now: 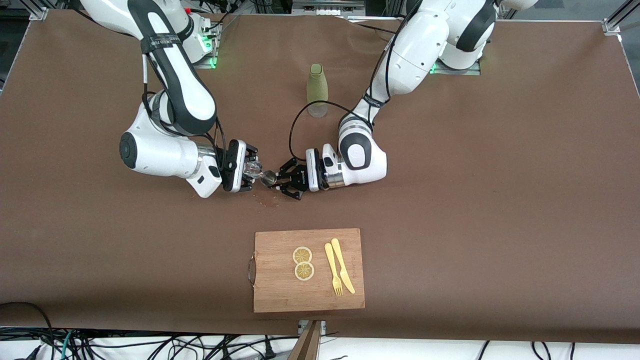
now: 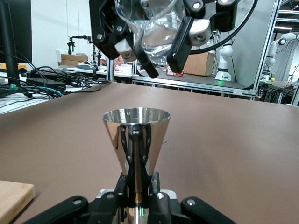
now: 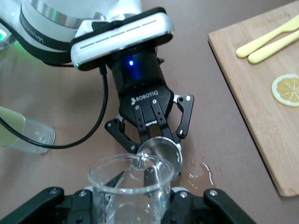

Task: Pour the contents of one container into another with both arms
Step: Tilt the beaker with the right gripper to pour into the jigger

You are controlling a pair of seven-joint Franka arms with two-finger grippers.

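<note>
My right gripper (image 1: 248, 172) is shut on a clear glass beaker (image 1: 254, 169), tipped so that its lip hangs over the mouth of a shiny metal cone cup (image 1: 270, 177). My left gripper (image 1: 283, 183) is shut on that cup's narrow stem and holds it upright just above the table. In the left wrist view the cup (image 2: 136, 135) rises from my left gripper (image 2: 137, 186), with the beaker (image 2: 154, 28) slanted above it. The right wrist view has the beaker (image 3: 128, 186) in my right gripper (image 3: 131, 203), its lip at the cup (image 3: 161, 151).
Spilled drops (image 1: 267, 200) wet the brown table under the cup. A green bottle (image 1: 317, 90) stands farther from the front camera, between the arms. Nearer to it lies a wooden cutting board (image 1: 280, 295) with two lemon slices (image 1: 302, 255), a yellow fork (image 1: 333, 270) and a yellow knife (image 1: 343, 265).
</note>
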